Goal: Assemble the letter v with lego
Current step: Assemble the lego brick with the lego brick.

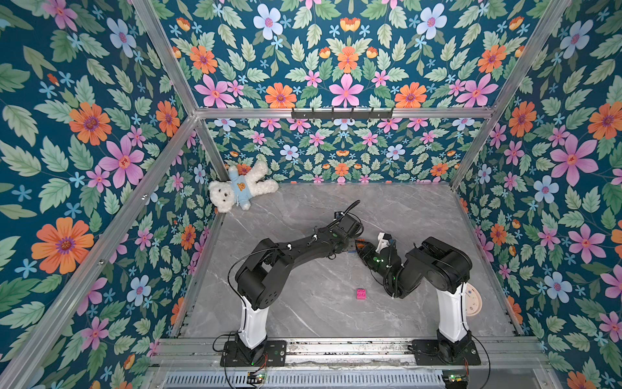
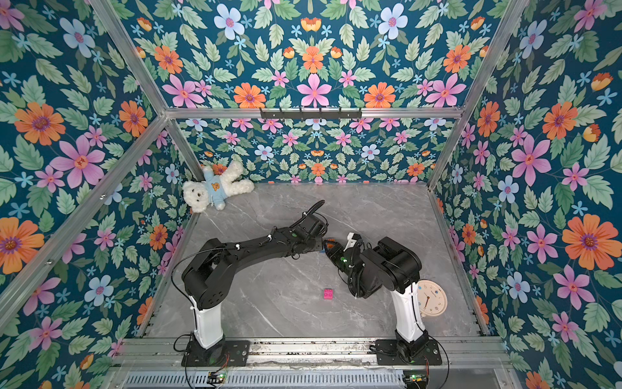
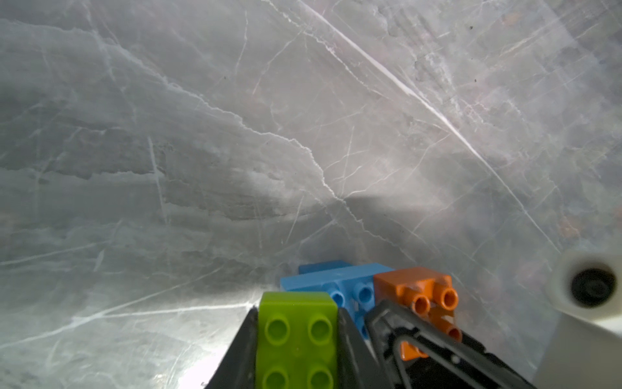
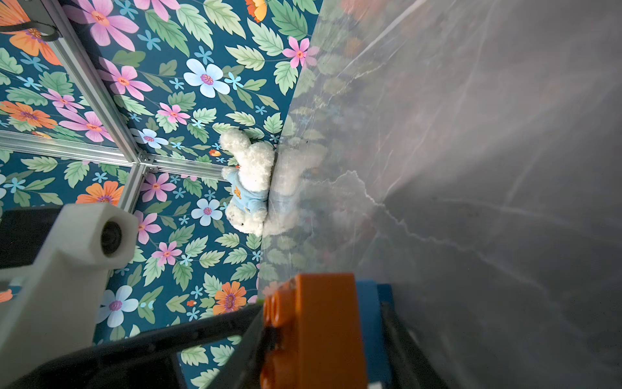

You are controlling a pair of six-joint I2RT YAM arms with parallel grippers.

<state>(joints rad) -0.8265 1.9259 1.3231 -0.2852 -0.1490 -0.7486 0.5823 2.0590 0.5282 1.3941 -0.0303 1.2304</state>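
Bench [image 1: 303, 320] of grey marble carries everything. Teddy bear [image 1: 240, 190] lies in its far left corner, and a clock [image 2: 432, 298] sits by the right edge, toward the front. Over the middle, both arms meet on a small cluster [image 1: 360, 242] of bricks. The left fingers [image 3: 240, 343] are clamped on a lime brick [image 3: 296, 336], the right fingers [image 4: 400, 340] on an orange brick [image 4: 316, 330], and a light-blue brick [image 3: 336, 279] appears to bridge the two. A pink brick [image 1: 361, 293] lies alone toward the front edge, well apart from the cluster. The bricks look light, rigid and smooth, probably joined only by stud friction, so a twist could pop them apart. The pink one is best pinched on its flat side walls, leaving studs and underside free.
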